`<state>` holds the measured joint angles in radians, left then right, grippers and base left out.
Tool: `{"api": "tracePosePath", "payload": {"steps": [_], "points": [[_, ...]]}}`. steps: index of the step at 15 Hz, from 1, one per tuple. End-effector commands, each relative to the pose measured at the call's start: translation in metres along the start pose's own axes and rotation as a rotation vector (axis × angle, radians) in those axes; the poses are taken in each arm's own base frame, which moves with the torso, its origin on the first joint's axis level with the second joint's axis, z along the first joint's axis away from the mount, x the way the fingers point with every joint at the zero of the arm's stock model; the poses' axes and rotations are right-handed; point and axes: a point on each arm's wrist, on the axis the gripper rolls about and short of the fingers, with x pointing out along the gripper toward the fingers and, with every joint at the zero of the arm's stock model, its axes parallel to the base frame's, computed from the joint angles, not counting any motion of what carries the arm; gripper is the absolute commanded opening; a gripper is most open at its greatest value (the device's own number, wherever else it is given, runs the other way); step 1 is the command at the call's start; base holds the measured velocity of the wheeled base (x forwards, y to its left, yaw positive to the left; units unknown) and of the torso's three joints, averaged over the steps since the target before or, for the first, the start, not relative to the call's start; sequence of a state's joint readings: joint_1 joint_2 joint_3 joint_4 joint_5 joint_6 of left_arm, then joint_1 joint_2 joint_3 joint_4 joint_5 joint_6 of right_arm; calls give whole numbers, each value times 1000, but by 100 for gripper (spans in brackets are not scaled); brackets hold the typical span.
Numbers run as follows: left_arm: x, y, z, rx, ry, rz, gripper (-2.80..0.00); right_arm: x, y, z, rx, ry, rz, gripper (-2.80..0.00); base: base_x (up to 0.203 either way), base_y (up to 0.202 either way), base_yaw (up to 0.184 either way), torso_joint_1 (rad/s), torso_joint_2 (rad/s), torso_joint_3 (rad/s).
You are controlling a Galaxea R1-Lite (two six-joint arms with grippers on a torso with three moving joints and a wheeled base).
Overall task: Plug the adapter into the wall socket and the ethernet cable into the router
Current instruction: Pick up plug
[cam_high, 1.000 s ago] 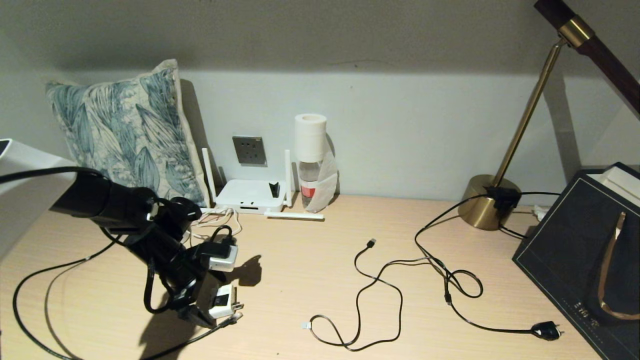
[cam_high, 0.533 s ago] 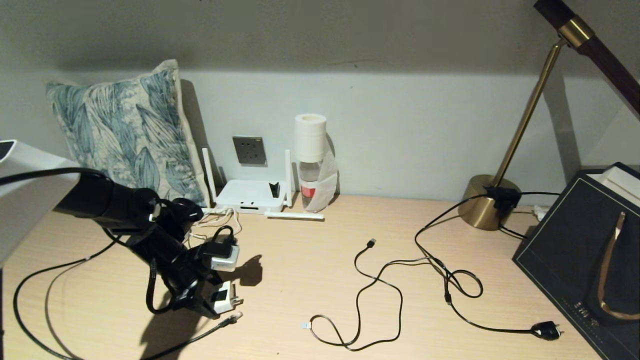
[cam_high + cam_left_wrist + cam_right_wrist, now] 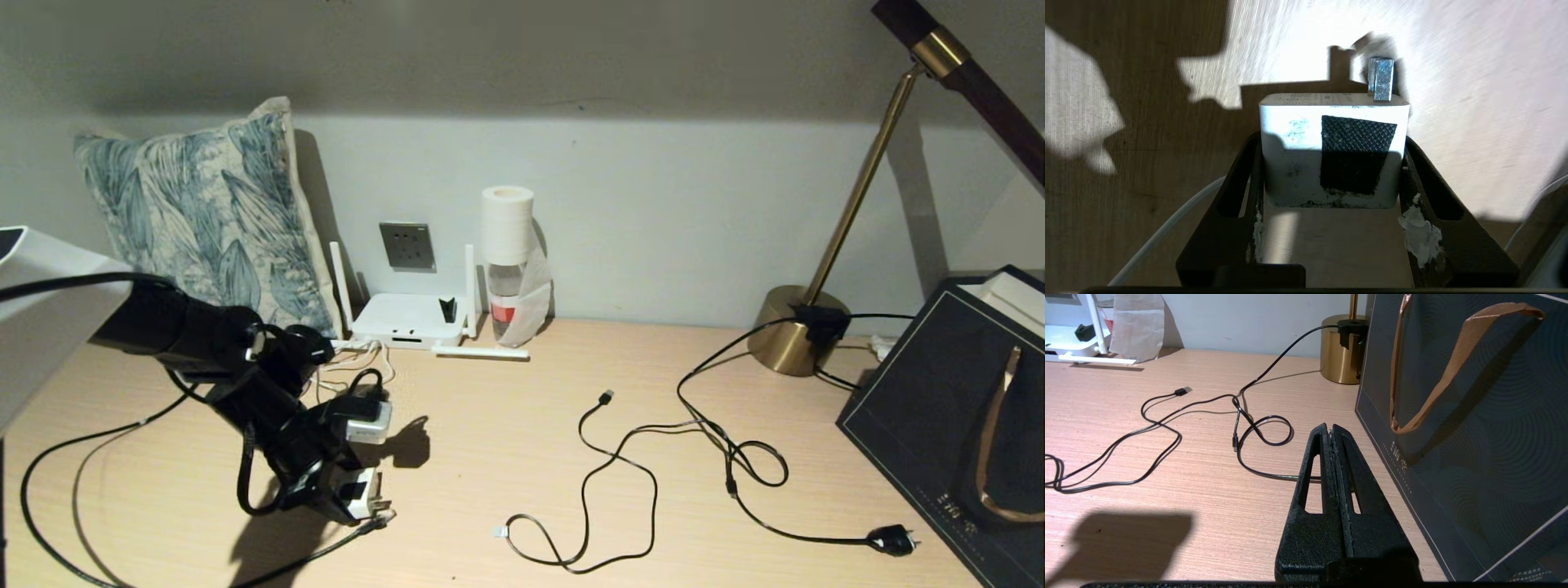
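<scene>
My left gripper (image 3: 347,494) is shut on the white adapter (image 3: 361,495), holding it low over the desk's front left. In the left wrist view the adapter (image 3: 1294,147) sits between both fingers (image 3: 1241,179), black square facing the camera and one metal prong (image 3: 1381,77) pointing away. The ethernet cable (image 3: 49,457) loops over the left of the desk, and its clear connector (image 3: 379,520) lies just below the adapter. The grey wall socket (image 3: 406,245) is on the back wall above the white router (image 3: 408,320). My right gripper (image 3: 1331,430) is shut and empty, parked beside the dark bag.
Thin white cords lie in front of the router. A leaf-patterned pillow (image 3: 204,212) and a bottle (image 3: 506,278) flank the socket. A black USB cable (image 3: 584,490), the lamp's cord and plug (image 3: 894,539), brass lamp base (image 3: 788,331) and dark paper bag (image 3: 947,408) lie to the right.
My left gripper has shifted and turned a little with the adapter in it, staying low over the same part of the desk. Nothing else has moved.
</scene>
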<state>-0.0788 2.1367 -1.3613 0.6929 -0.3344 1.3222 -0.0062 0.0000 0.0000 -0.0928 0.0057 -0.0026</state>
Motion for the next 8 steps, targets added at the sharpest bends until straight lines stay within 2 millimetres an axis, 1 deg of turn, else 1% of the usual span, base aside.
{"api": "tracePosePath", "payload": {"steps": [1, 4, 5, 8], "points": [[-26, -13, 11, -45, -77, -6, -280, 2, 0, -10, 0, 36, 1, -280, 0, 0, 0, 0, 0, 0], [-62, -29, 21, -172, -137, 35, -280, 2, 0, -10, 0, 36, 1, -280, 0, 0, 0, 0, 0, 0], [-74, -35, 26, -238, -154, 61, -280, 2, 0, -10, 0, 36, 1, -280, 0, 0, 0, 0, 0, 0], [-101, -54, 40, -466, -225, 86, -280, 2, 0, -10, 0, 36, 1, -280, 0, 0, 0, 0, 0, 0]]}}
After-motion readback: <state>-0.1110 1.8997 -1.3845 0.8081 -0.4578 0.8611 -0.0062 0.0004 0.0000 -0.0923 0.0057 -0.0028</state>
